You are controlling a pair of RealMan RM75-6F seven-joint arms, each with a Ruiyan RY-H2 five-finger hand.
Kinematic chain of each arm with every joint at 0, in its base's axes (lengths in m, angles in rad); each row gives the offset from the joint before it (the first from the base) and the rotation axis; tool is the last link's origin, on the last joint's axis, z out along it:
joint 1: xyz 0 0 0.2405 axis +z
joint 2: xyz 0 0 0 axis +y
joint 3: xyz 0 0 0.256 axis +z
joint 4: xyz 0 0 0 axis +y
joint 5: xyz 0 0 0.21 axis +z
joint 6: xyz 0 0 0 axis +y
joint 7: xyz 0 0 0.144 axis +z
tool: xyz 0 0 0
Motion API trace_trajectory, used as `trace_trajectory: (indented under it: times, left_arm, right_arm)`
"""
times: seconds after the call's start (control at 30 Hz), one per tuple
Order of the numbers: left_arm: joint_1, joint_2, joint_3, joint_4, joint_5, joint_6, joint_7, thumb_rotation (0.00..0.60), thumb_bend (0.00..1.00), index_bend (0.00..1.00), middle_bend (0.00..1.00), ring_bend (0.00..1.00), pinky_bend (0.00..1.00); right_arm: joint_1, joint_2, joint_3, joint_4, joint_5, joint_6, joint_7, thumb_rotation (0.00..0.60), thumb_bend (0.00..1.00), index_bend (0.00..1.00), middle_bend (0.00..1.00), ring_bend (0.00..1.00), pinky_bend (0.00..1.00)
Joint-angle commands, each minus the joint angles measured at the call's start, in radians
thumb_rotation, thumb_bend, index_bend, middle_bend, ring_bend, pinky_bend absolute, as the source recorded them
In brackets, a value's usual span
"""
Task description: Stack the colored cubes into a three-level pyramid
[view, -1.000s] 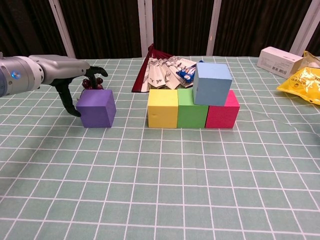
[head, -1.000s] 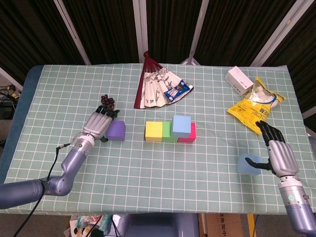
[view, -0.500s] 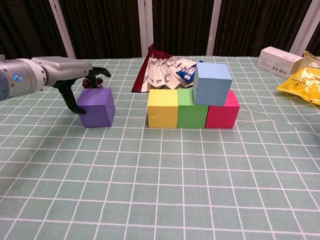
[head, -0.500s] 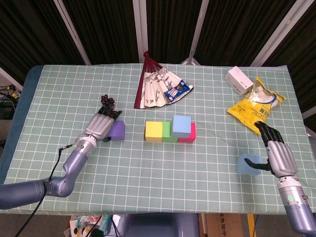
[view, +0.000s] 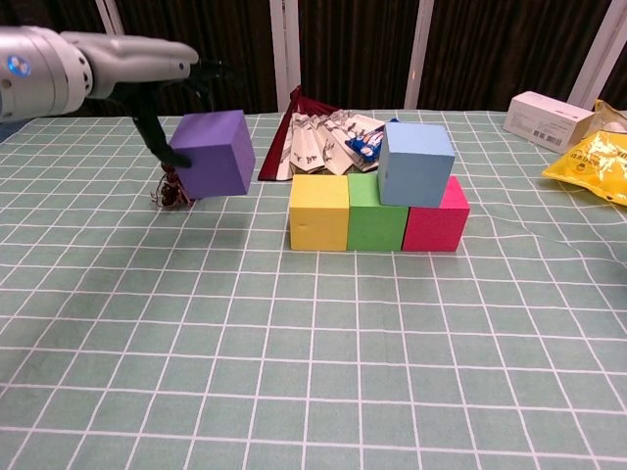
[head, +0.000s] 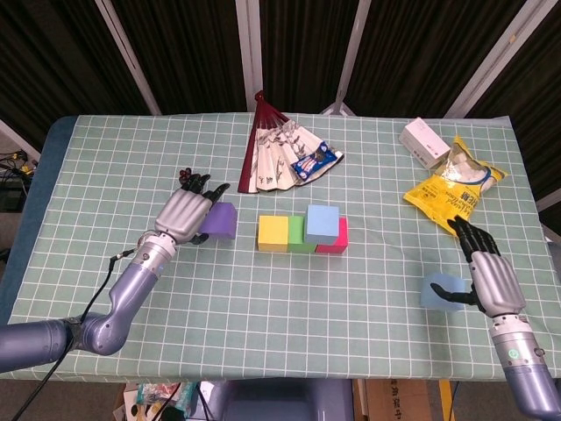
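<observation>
Looks like a robot lab/test cell, not a home. Table (head: 79, 175) has a green grid cloth, black curtains (head: 184, 53) with metal poles (head: 251, 48) close off the back, loose cable (head: 101, 289) hangs at the front edge. Props are a random mix: folding fan (head: 272, 153), snack bag (head: 451, 189), white box (head: 425, 140).

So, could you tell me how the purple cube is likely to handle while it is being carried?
The purple cube probably stays rigid: its faces look flat under the left hand. It hangs tilted, so it may slip. Flat sides suggest it won't roll.
</observation>
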Motion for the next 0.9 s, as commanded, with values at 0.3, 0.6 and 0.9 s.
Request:
trace_trajectory:
  times: [0.3, 0.6, 0.9]
  left_arm:
    - [-0.193, -0.005, -0.084, -0.076, -0.339, 0.023, 0.168, 0.600, 0.34, 0.00, 0.36, 0.01, 0.00]
    - [-0.343, -0.084, -0.108, -0.023, -0.556, 0.076, 0.286, 0.600, 0.34, 0.00, 0.36, 0.01, 0.00]
    - [-0.463, -0.120, -0.111, 0.025, -0.694, 0.090, 0.405, 0.600, 0.34, 0.00, 0.36, 0.01, 0.00]
  right_arm:
    - [-0.004, 0.010, 0.003, -0.017, -0.011, 0.007, 0.014, 0.600, 0.21, 0.00, 0.00, 0.00, 0.00]
    - [-0.011, 0.026, 0.007, -0.027, -0.020, 0.011, 0.048, 0.600, 0.20, 0.00, 0.00, 0.00, 0.00]
    - [-0.011, 0.036, 0.010, -0.028, -0.021, 0.002, 0.074, 0.600, 0.20, 0.00, 0.00, 0.00, 0.00]
